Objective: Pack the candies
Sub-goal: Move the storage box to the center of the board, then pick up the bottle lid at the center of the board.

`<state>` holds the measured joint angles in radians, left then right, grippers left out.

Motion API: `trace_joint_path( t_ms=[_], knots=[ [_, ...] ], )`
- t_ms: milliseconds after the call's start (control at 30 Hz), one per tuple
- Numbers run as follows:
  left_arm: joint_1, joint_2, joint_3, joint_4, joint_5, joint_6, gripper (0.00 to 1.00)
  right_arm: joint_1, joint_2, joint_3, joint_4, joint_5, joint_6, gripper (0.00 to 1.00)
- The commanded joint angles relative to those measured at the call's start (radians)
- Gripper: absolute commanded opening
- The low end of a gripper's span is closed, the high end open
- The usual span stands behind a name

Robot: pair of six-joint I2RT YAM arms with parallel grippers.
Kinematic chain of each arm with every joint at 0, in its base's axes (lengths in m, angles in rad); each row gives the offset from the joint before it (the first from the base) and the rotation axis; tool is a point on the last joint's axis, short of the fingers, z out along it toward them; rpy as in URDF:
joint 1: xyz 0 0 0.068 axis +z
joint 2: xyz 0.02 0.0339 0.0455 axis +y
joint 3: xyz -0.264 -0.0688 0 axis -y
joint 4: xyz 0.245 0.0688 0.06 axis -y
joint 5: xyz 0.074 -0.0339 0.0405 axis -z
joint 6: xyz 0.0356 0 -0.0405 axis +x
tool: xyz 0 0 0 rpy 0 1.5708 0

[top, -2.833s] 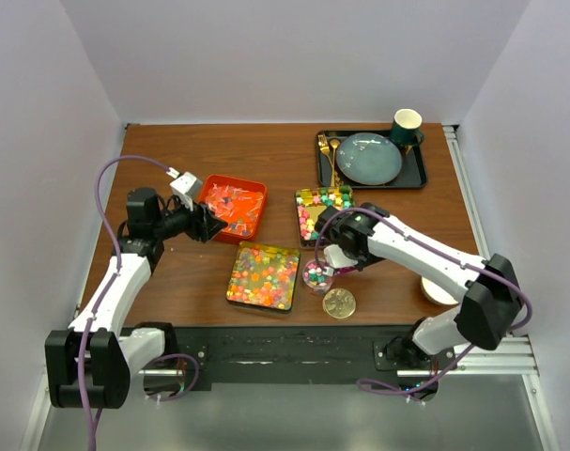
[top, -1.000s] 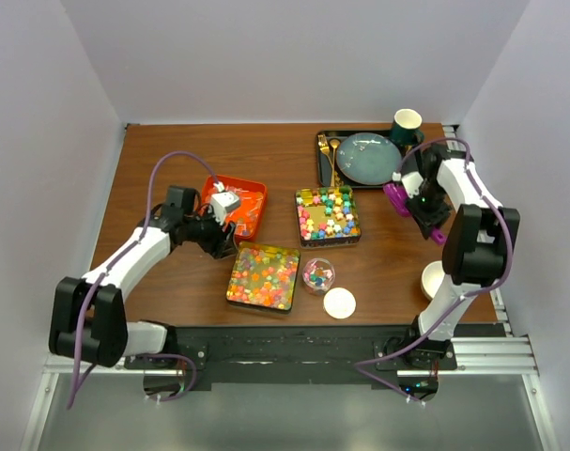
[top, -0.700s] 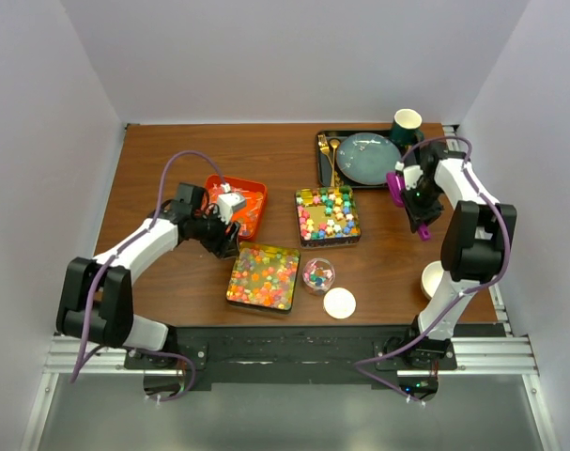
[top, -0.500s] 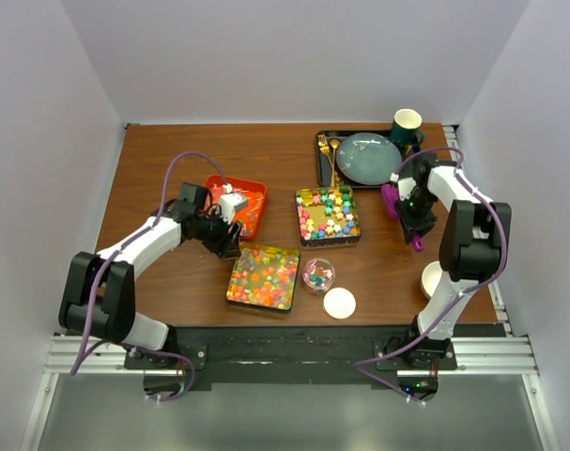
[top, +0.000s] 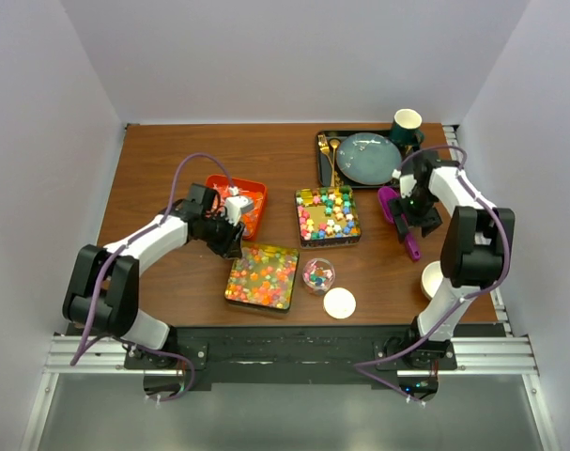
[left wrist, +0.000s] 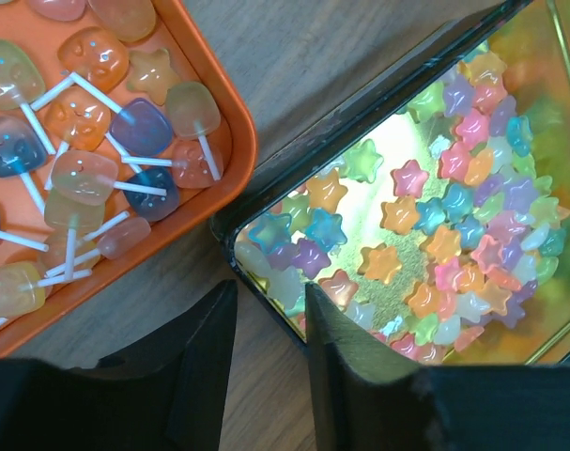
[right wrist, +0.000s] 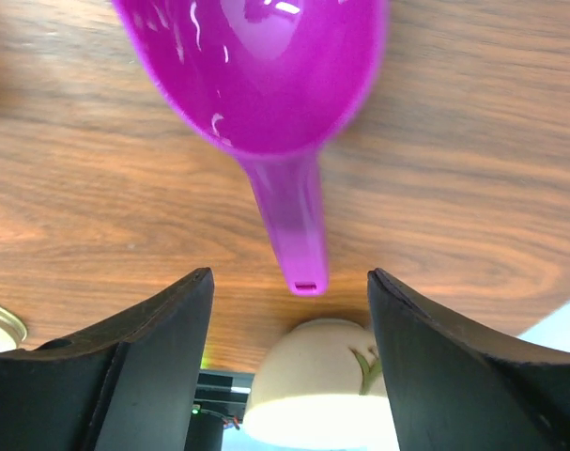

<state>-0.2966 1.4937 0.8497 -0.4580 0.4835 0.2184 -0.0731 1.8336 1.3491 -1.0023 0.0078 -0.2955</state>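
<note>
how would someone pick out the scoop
Find the black tray at the table's far right corner. Nearer than it, on bare wood right of the star-candy tin, lies the scoop. It alone is magenta: a round bowl with a short handle.

From my remote console I count two open tins of candies [left wrist: 425, 235], the near tin [top: 263, 275] and the far tin [top: 328, 216]; one orange tray [top: 254, 185] of lollipops [left wrist: 87, 169]; one small jar [top: 317, 274]; one round lid [top: 339, 303]; one purple scoop [right wrist: 266, 85]; one black tray [top: 416, 171]; one plate [top: 368, 158]; one green cup [top: 407, 123]; one cream bowl [top: 433, 280].
</note>
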Motion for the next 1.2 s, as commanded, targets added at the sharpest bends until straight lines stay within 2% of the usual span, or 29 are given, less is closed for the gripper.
trace_joint_path(
  t_ms=[0,100,233,433,567,733,900,967,1067,1100,1167],
  knots=[
    [-0.001,0.005,0.046,0.007,-0.060,0.001,0.31,-0.001,-0.122,0.068,-0.021,-0.014,0.012,0.71],
    [0.004,0.005,0.048,-0.005,-0.088,0.018,0.28,-0.002,-0.190,0.059,-0.022,-0.072,-0.007,0.71],
    [0.039,0.016,0.058,-0.021,-0.134,0.038,0.26,0.005,-0.315,-0.020,-0.013,-0.232,-0.091,0.71],
    [0.161,0.074,0.117,-0.018,-0.158,0.049,0.26,0.027,-0.511,-0.157,0.007,-0.457,-0.303,0.75],
    [0.226,0.102,0.167,0.005,-0.196,0.073,0.26,0.128,-0.597,-0.222,0.014,-0.450,-0.398,0.77],
    [0.275,0.145,0.207,0.024,-0.226,0.088,0.25,0.211,-0.602,-0.238,-0.025,-0.468,-0.461,0.77],
    [0.329,0.154,0.227,0.041,-0.240,0.099,0.25,0.301,-0.689,-0.326,0.014,-0.477,-0.625,0.78],
    [0.339,0.143,0.230,0.044,-0.264,0.101,0.28,0.347,-0.723,-0.369,0.022,-0.468,-0.686,0.79],
    [0.352,0.114,0.221,0.045,-0.302,0.096,0.40,0.415,-0.734,-0.403,-0.013,-0.460,-0.775,0.80],
    [0.358,0.105,0.216,0.039,-0.306,0.096,0.47,0.433,-0.743,-0.413,-0.028,-0.456,-0.795,0.81],
    [0.372,0.074,0.203,0.006,-0.275,0.098,0.54,0.486,-0.757,-0.452,-0.027,-0.447,-0.833,0.84]
  ],
)
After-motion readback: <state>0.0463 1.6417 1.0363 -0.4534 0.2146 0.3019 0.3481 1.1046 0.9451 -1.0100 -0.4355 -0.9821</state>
